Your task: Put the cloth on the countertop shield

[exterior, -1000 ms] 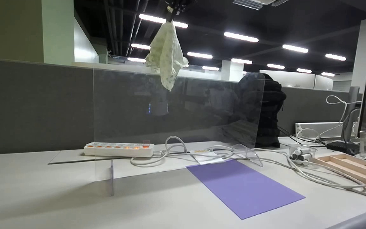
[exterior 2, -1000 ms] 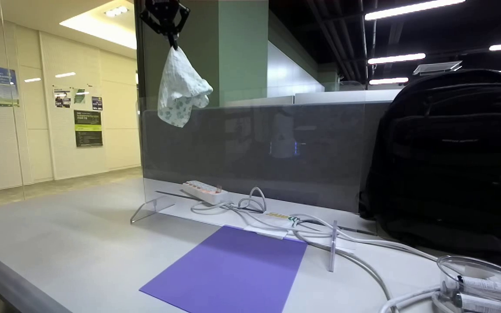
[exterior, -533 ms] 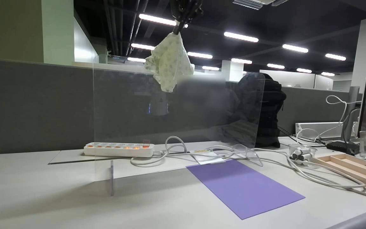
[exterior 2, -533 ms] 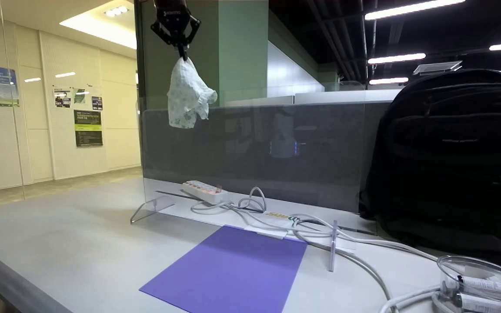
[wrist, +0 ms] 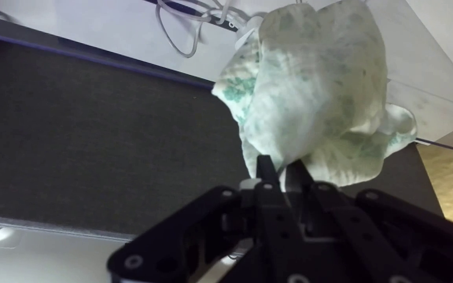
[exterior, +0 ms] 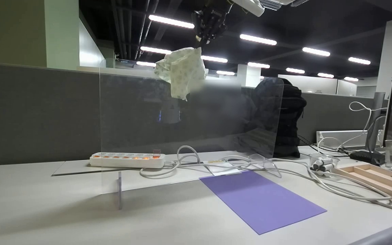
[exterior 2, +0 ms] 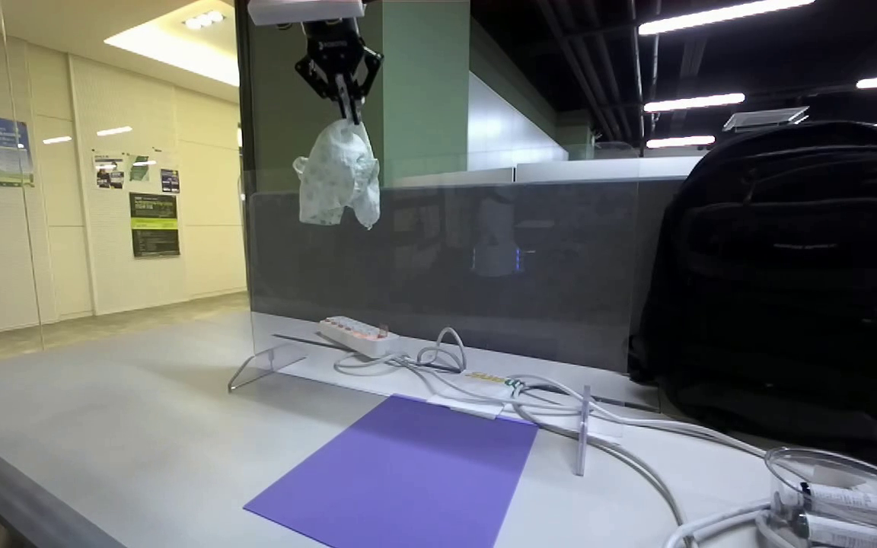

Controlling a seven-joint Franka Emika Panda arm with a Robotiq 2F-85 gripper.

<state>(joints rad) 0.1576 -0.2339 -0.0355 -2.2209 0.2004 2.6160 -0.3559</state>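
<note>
Where cloth (exterior: pixel 184 71) hides top edge of shield (exterior: pixel 192 126), contact unclear; fingers (wrist: pixel 266 168) narrowly parted.

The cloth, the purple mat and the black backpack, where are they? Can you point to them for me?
Cloth (wrist: pixel 315 90): wrist view, on its crumpled middle.
Purple mat (exterior: pixel 262 203): an exterior view, on its flat middle.
Black backpack (exterior 2: pixel 789 293): an exterior view, on its front.

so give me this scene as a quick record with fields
cloth: at the top edge of the countertop shield, seemingly draped over it
countertop shield: clear, upright on the desk
gripper: at the cloth's top, jaws slightly parted
purple mat: flat on the desk
power strip: behind the countertop shield, lit orange
backpack: black, standing on the desk
</note>
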